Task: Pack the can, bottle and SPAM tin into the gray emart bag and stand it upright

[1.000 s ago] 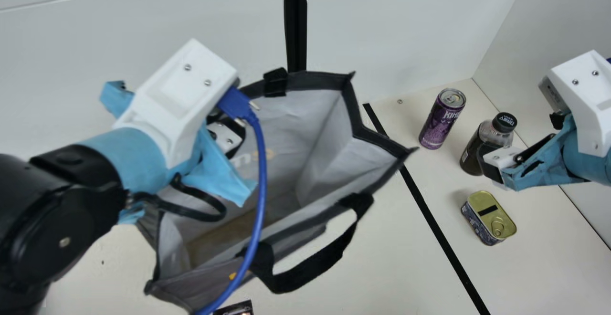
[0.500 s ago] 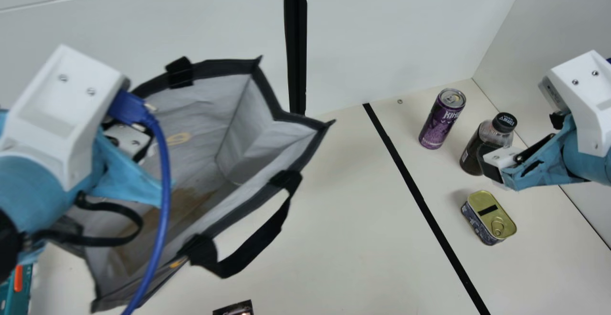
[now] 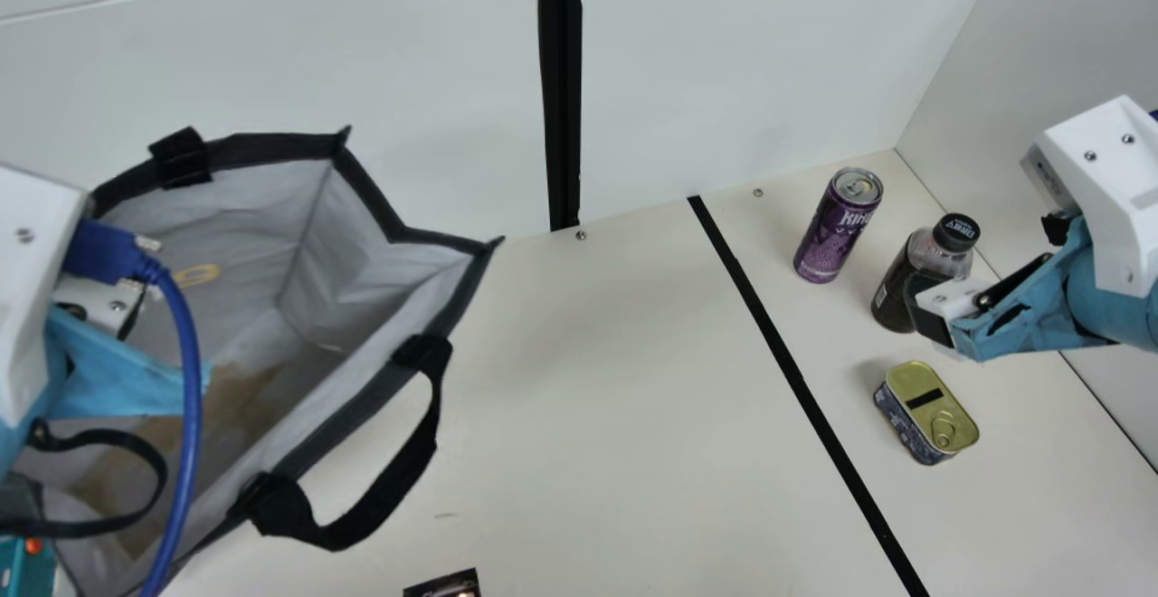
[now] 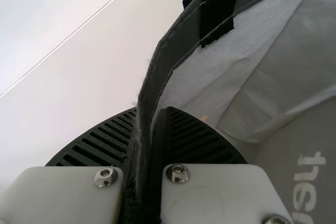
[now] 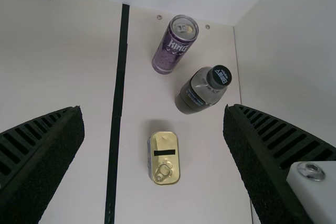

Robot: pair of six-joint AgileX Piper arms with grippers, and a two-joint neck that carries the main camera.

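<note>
Left hand [image 4: 149, 129] pinching rim of gray emart bag [image 3: 362, 244], main view's nine o'clock; likely light, floppy. Right hand [image 5: 153, 112] wide. Can [image 3: 832, 231], bottle [image 3: 907, 282] at three, tin [image 3: 927, 412] at four; bottle probably slick: grip mid-body.

White walls [image 3: 742, 54] stand behind the cream table [image 3: 597, 398], a black strip [image 3: 797, 374] crossing its top

the bag [image 3: 362, 235] is left of can [image 3: 832, 233] and bottle [image 3: 907, 273], the tin [image 3: 923, 412] before both.

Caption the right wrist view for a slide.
Open right gripper above the table, with purple can, dark bottle and gold-topped tin standing apart.
</note>
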